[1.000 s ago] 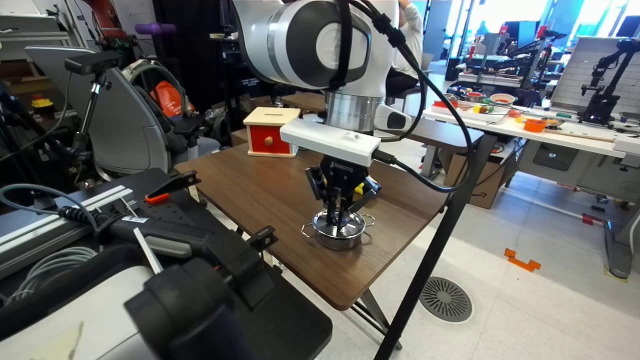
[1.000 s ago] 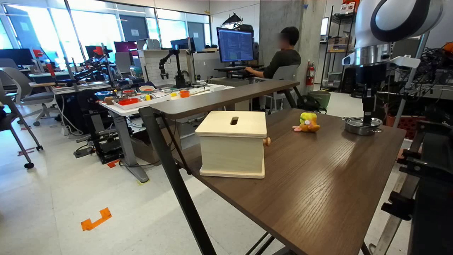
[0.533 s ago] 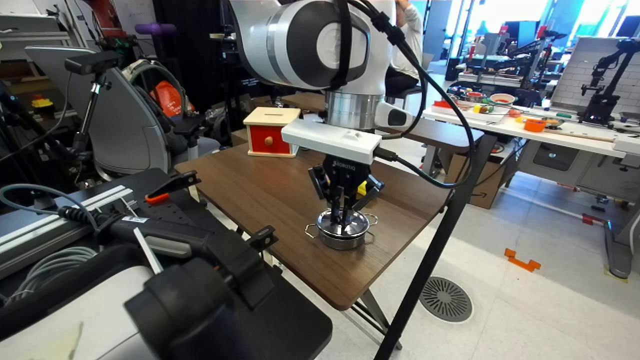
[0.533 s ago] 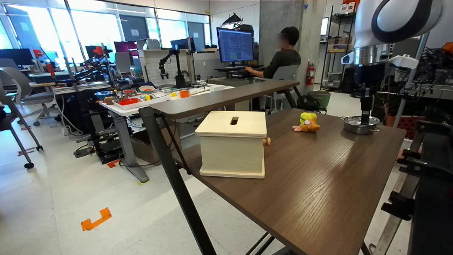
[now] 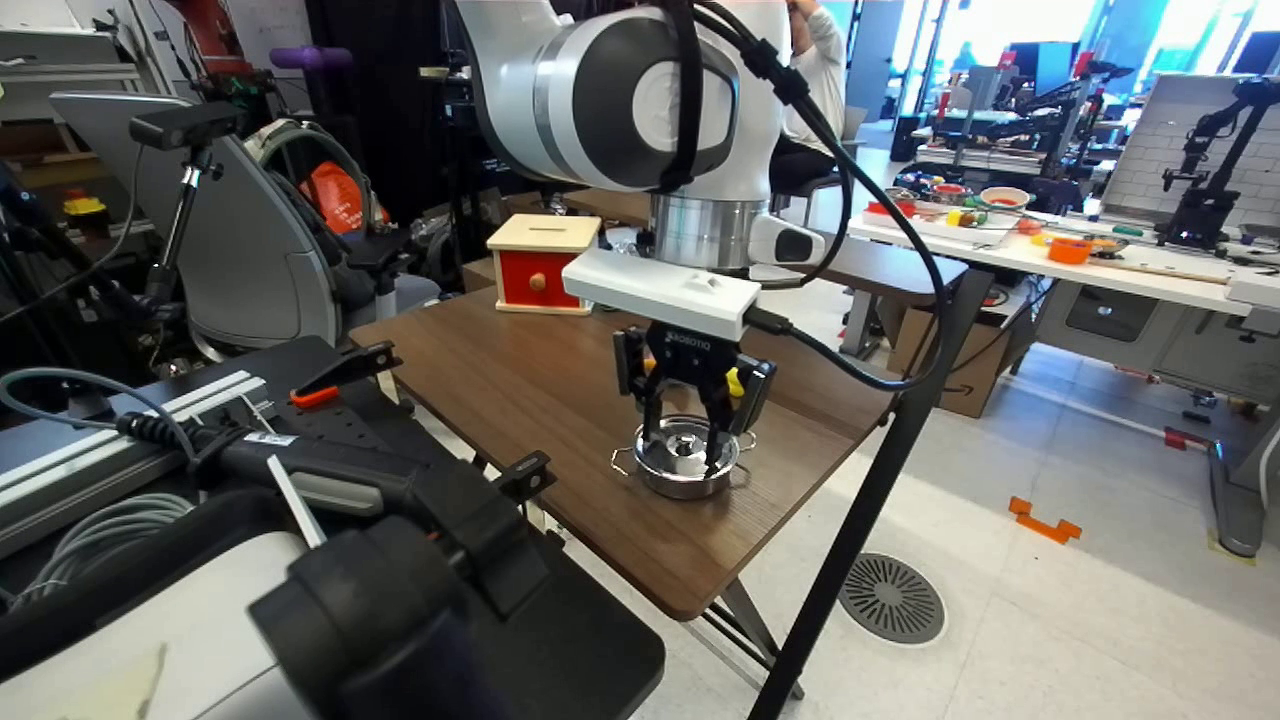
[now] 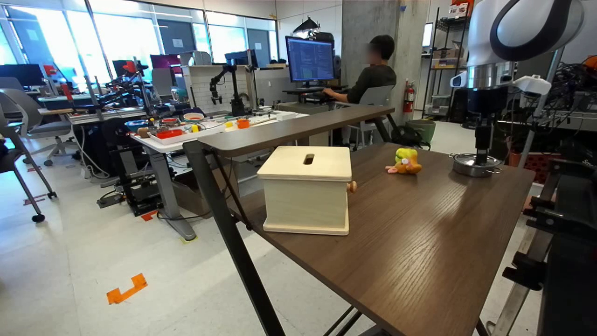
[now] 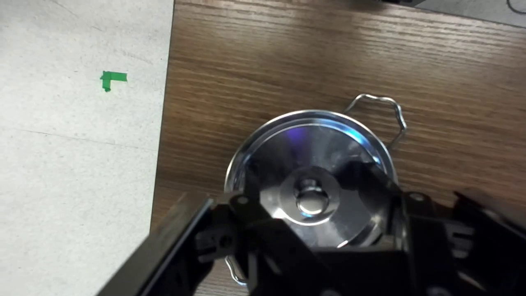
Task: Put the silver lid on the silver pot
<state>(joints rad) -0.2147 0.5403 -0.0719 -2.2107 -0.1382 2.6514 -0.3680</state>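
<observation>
The silver lid (image 7: 296, 152) lies flat on the silver pot (image 5: 688, 488), its round edge following the pot's rim and its small knob (image 7: 312, 201) in the middle. Two wire handles stick out from the pot, which stands on the brown table near a corner. My gripper (image 5: 683, 452) points straight down over the lid with its jaws apart. One finger is on each side of the knob, and neither touches it in the wrist view. In an exterior view the pot (image 6: 473, 171) shows under the fingers. The pot's inside is hidden by the lid.
A wooden box (image 6: 305, 200) with a red drawer (image 5: 535, 280) stands on the table (image 5: 540, 370). Between box and pot sits a yellow and orange toy (image 6: 406, 163). A raised shelf (image 6: 303, 133) runs along one table side. Black equipment (image 5: 520, 540) stands beside the table.
The gripper shifted a little, the pot and lid moving slightly with it. Since then its jaws have spread and let go of the knob, and the lid stays on the pot.
</observation>
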